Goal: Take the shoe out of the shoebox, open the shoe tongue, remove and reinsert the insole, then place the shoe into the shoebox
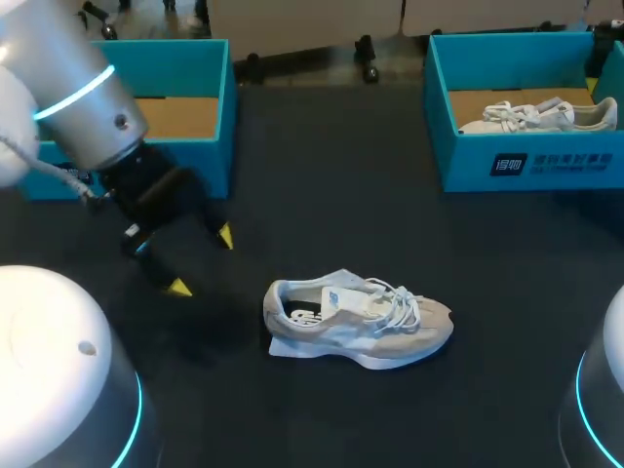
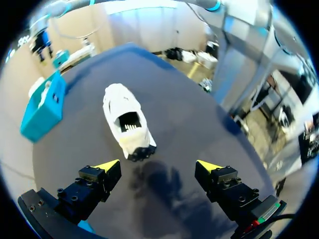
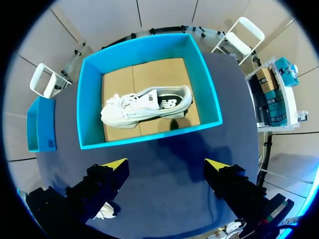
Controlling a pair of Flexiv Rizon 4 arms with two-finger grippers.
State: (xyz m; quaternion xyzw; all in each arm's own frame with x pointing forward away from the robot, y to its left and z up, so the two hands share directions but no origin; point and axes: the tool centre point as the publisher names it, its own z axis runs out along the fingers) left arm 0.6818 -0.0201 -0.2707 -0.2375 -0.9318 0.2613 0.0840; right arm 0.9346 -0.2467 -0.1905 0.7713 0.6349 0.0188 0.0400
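Dark table (image 1: 322, 175): two shoes (image 1: 359, 317) (image 1: 539, 116), two shoeboxes (image 1: 185, 63) (image 1: 458, 161).

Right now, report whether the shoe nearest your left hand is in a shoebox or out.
Out. The shoe stands on its sole on the table, clear of the left shoebox and the right shoebox.

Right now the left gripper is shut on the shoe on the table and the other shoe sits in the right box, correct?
No. The left gripper is open, short of the shoe, touching nothing, as the left wrist view shows. The other shoe does sit in the right box.
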